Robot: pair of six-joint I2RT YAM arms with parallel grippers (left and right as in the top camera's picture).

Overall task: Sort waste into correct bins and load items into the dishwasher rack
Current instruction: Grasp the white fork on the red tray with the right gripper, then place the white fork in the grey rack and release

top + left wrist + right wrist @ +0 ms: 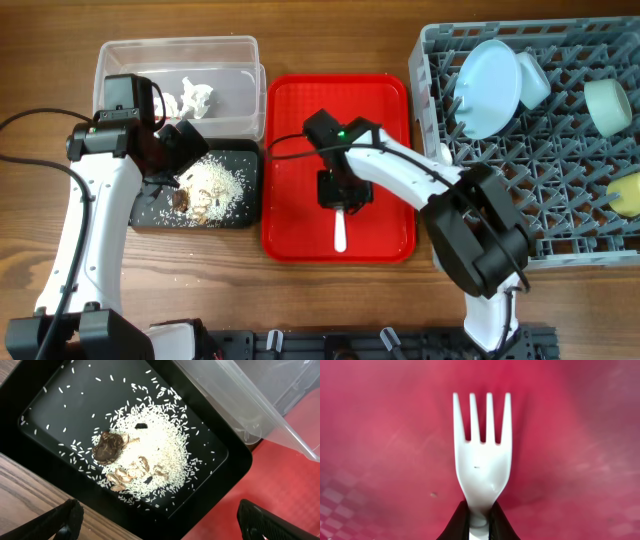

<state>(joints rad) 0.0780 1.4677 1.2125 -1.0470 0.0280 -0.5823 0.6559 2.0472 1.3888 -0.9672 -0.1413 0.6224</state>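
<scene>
Far left, the clear tub sits at the back of the table with crumpled white tissue inside it. Just in front, touching it, the black tray carries the food leftovers: a spread of white rice grains with a dark brown lump and some pale brown scraps in the middle. The left gripper hovers right above that tray, fingers spread wide and nothing between them.

Moving to the centre, the flat red tray lies between the bins and the rack. Over it, the right gripper is clenched on the white plastic fork, pinching it at the neck just below the tines, handle poking out towards the front edge of the tray. Whether the fork is lifted off the red surface, I cannot tell.

On the right, the grey dishwasher rack already holds the pale blue plate propped on its edge, the pale blue bowl right beside it, the mint-green bowl further right, and the yellow cup at the edge.
</scene>
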